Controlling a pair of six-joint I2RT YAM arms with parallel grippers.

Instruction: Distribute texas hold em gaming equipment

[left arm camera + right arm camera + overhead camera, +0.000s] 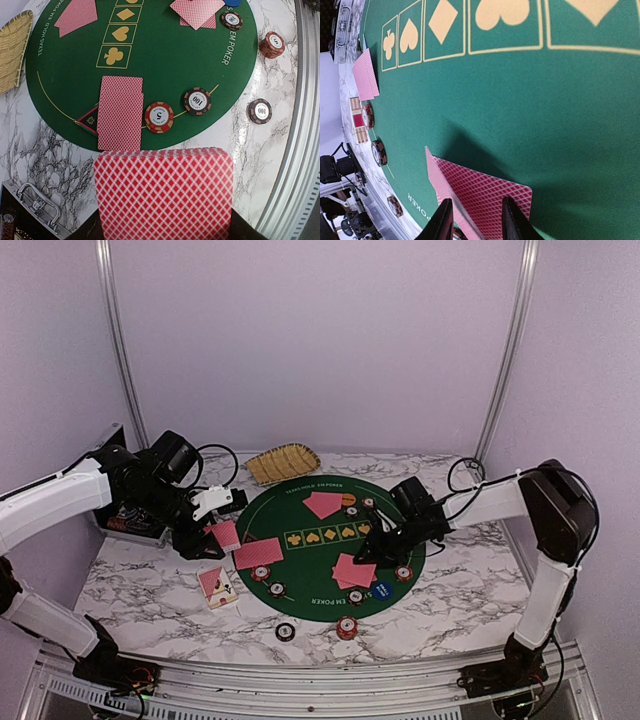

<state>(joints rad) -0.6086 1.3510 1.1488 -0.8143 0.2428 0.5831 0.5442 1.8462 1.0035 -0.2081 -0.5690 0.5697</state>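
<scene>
My left gripper [217, 530] hangs over the left rim of the round green mat [300, 515], shut on a deck of red-backed playing cards [164, 192] that hides its fingers. A pair of cards [120, 112] lies ahead of it, covering part of a black triangular button [89, 120], beside two poker chips [159, 117] [197, 101]. My right gripper [477, 220] is low over the mat's right side, open, its fingers [442, 220] straddling two cards [490, 200]; one card's edge is lifted by the left finger. A blue button [381, 589] and an orange button [349, 500] rest on the mat.
A yellow woven basket [283, 463] stands behind the mat. The black metal case [130, 520] sits under my left arm. A card box [217, 586], a black chip and a stack of red chips [286, 631] [346, 627] lie on the marble near the front rail [320, 675].
</scene>
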